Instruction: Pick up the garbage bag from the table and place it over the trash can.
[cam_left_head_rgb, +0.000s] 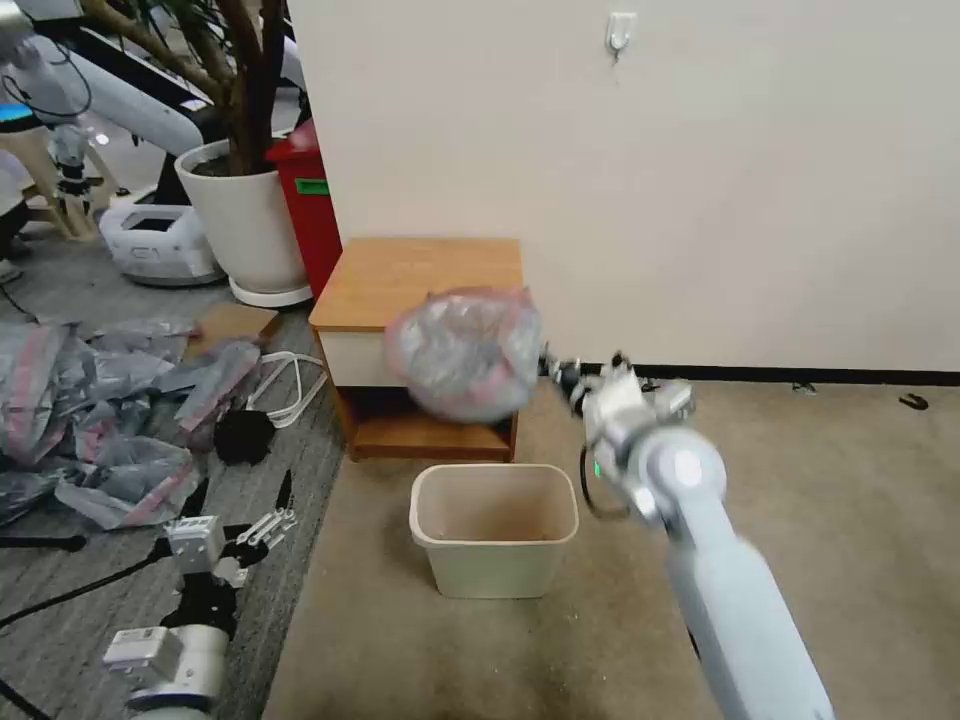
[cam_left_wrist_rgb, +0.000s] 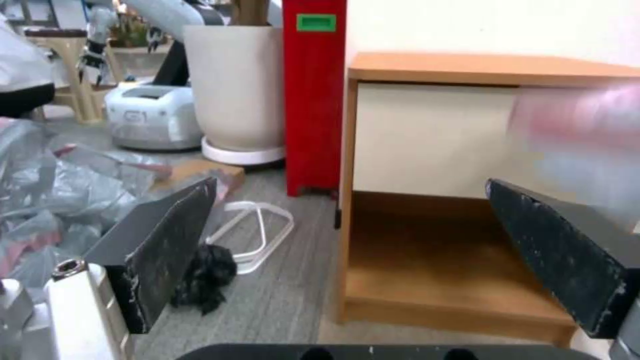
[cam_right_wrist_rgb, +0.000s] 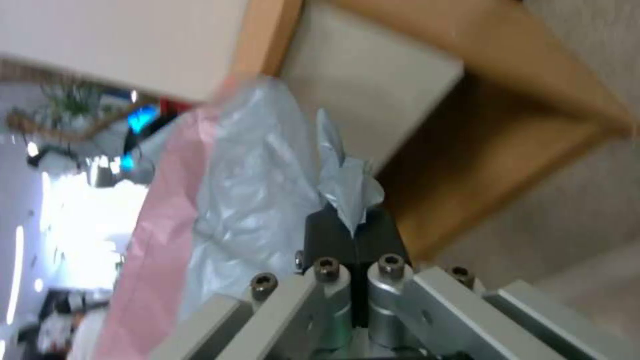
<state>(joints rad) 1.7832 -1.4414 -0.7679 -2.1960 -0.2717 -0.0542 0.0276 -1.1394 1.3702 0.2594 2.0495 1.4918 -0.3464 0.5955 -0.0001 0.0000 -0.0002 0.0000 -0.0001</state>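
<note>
Crinkly grey plastic is pinched between the pressed-together fingers of my right gripper (cam_right_wrist_rgb: 355, 227), a fold of the garbage bag (cam_left_head_rgb: 465, 352) poking up between them. From that grip the bag balloons out toward my left, its pink rim band showing, held in the air in front of the table (cam_left_head_rgb: 420, 270) and clear of its top. The trash can (cam_left_head_rgb: 494, 527) stands on the floor below it and nearer to me. My left gripper (cam_left_wrist_rgb: 373, 260) waits, fingers spread wide.

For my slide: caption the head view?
Right gripper holds the garbage bag above the trash can.
</note>
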